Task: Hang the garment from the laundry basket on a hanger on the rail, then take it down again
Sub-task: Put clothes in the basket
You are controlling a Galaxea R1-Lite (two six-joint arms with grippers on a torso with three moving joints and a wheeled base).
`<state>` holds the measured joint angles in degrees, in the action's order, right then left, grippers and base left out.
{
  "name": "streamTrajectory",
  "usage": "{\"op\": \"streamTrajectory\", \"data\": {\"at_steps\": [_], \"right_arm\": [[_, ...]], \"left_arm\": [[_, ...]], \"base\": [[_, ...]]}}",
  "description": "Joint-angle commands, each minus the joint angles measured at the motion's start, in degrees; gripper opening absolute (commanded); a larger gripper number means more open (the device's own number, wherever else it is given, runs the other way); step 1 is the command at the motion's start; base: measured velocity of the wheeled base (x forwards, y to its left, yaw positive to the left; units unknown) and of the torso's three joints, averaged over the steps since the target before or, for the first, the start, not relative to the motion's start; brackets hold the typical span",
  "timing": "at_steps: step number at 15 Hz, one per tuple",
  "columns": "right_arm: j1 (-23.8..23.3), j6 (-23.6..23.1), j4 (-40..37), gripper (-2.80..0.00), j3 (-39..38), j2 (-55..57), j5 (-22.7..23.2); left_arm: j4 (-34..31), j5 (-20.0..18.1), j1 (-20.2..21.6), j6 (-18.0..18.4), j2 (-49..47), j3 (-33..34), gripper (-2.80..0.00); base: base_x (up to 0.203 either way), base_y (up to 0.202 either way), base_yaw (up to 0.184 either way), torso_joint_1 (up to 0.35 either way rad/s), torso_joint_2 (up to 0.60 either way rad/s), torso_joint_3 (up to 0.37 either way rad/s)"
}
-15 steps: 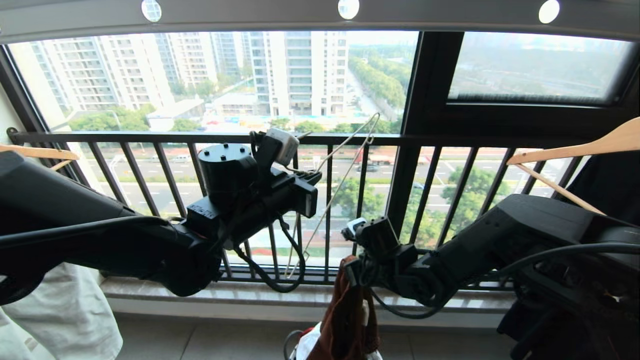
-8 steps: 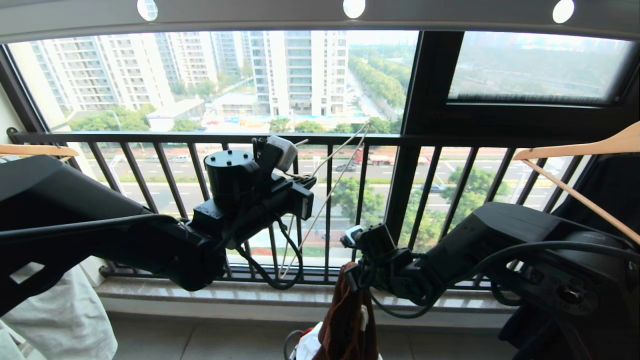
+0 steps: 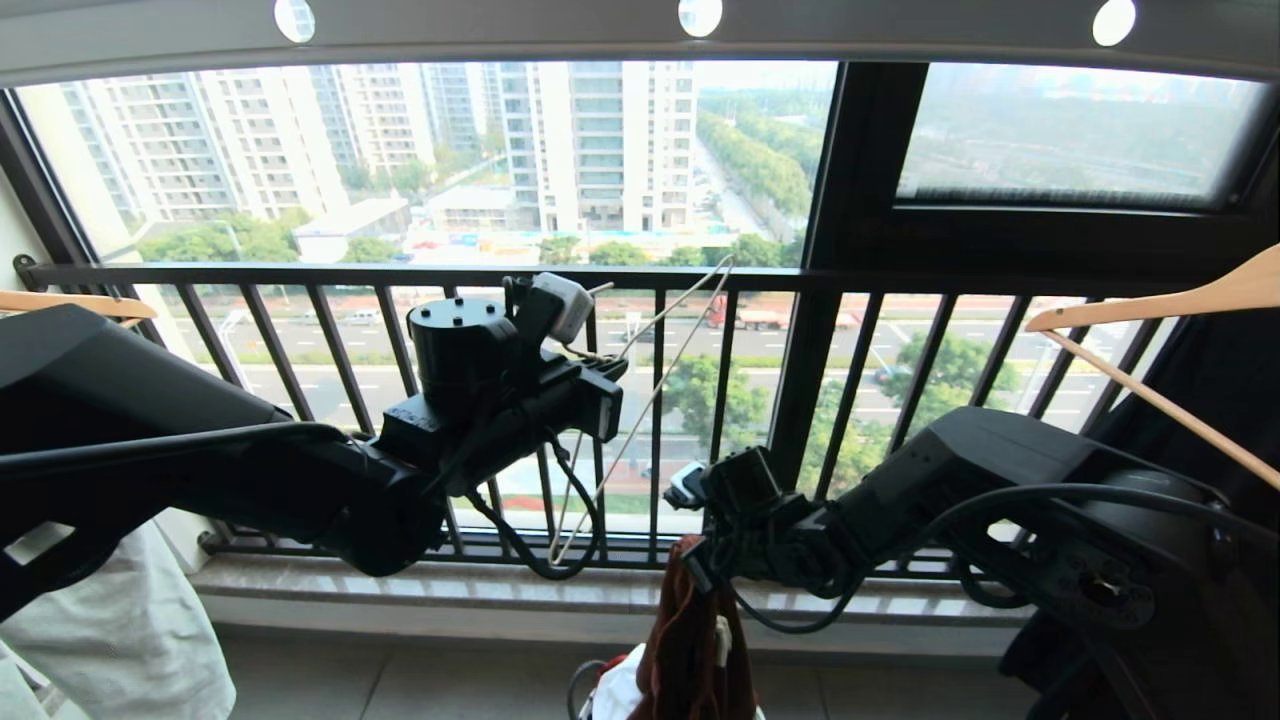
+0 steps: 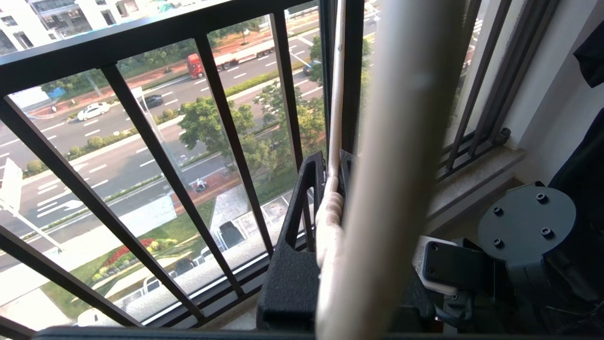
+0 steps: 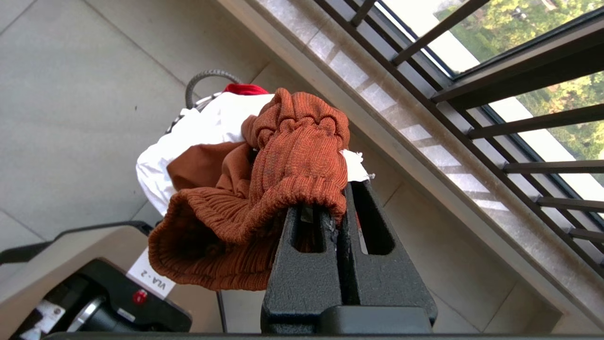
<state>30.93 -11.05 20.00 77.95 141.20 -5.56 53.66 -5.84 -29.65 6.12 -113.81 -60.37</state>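
A black railing fronted the window; wooden hangers hung at both sides, a pale garment lower left.

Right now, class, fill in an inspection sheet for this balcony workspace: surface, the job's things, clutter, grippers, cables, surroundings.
Surface: grey tiled floor below a stone sill.
Job's things: rust-brown shorts lifted above the laundry basket; cream wire hanger held up before the railing; rail overhead, with round holes.
Clutter: white cloth in the basket; wooden hanger at the right; pale garment at the lower left.
Grippers: left gripper shut on the hanger's neck; right gripper shut on the shorts' waistband.
Cables: black cable loops under both wrists.
Surroundings: black railing, window, street and towers beyond.
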Motion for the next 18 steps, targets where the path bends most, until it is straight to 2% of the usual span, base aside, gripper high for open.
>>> {"op": "streamTrajectory", "data": {"at_steps": [1,4,9,14,18], "right_arm": [[-0.8,-1.5,-6.8,-2.8,4.7,-0.2,2.6],[-2.2,-3.4,-16.5,-2.8,11.5,0.6,6.5],[-4.2,-7.3,-25.5,-2.8,19.9,3.9,9.9],[-5.2,-9.1,-29.4,-2.8,25.2,6.6,10.5],[-5.1,-9.1,-29.8,-2.8,25.2,6.7,10.5]], "left_arm": [[0.2,0.0,0.6,0.0,0.5,0.0,-2.8],[0.2,0.0,1.3,0.0,0.3,-0.5,-2.8],[0.1,0.0,2.2,0.1,0.3,-0.9,-2.8],[0.1,0.0,2.8,0.2,0.3,-1.7,-2.8],[0.1,0.0,3.1,0.3,0.2,-1.8,-2.8]], "base": [[0.0,0.0,0.0,0.0,0.0,0.0],[0.0,0.0,0.0,0.0,0.0,0.0],[0.0,0.0,0.0,0.0,0.0,0.0],[0.0,0.0,0.0,0.0,0.0,0.0],[0.0,0.0,0.0,0.0,0.0,0.0]]}}
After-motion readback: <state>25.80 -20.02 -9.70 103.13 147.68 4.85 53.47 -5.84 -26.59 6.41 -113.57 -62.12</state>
